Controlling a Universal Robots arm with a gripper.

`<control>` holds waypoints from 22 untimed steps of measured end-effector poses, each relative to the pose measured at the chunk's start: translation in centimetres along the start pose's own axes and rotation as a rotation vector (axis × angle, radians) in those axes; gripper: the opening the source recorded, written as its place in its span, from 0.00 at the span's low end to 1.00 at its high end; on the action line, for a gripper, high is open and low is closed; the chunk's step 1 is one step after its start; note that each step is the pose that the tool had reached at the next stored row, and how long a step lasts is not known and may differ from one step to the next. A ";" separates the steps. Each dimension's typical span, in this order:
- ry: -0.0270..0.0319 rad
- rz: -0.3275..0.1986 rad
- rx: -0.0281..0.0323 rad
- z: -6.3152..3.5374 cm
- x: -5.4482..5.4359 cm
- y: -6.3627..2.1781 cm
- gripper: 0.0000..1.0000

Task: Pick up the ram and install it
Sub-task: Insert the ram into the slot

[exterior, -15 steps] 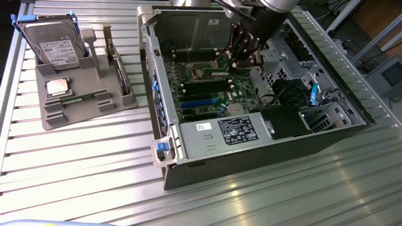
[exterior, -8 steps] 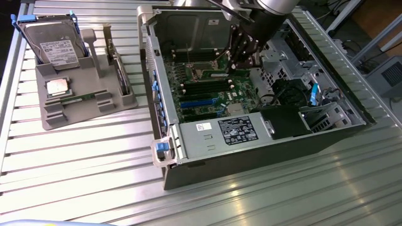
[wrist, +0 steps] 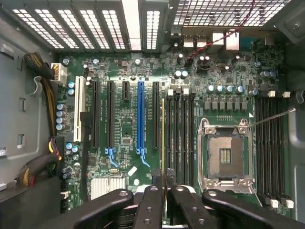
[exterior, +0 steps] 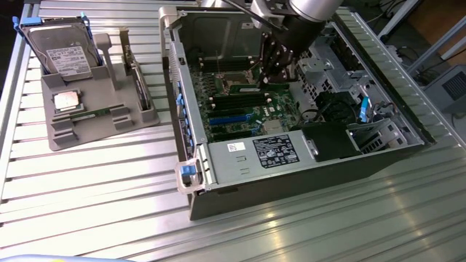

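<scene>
Bright overhead light glares in pale streaks off the ribbed silver metal tabletop, while the open black computer case lies shadowed inside and its perforated metal rear grille blows out white.

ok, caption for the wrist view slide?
Pincer shut on the ram, held edge-on over the motherboard beside the memory slots.

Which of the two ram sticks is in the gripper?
The ram over the motherboard inside the case, clamped in the gripper; the other ram stands on edge in the grey tray outside.
</scene>
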State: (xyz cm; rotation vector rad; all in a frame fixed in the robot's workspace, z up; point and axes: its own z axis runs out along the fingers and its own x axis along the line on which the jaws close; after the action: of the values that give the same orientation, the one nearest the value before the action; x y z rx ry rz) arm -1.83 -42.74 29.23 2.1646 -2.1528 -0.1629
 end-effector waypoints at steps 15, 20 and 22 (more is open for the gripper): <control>0.0030 -0.009 -0.0001 3.12 -1.4 0.66 0.13; 0.0033 -0.009 0.0427 3.17 -1.4 0.67 0.13; 0.0035 -0.009 0.0646 3.18 -1.4 0.68 0.13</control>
State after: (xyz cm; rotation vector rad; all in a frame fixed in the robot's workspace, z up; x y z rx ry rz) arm -2.94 -41.31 26.19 2.2070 -2.1764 -0.0914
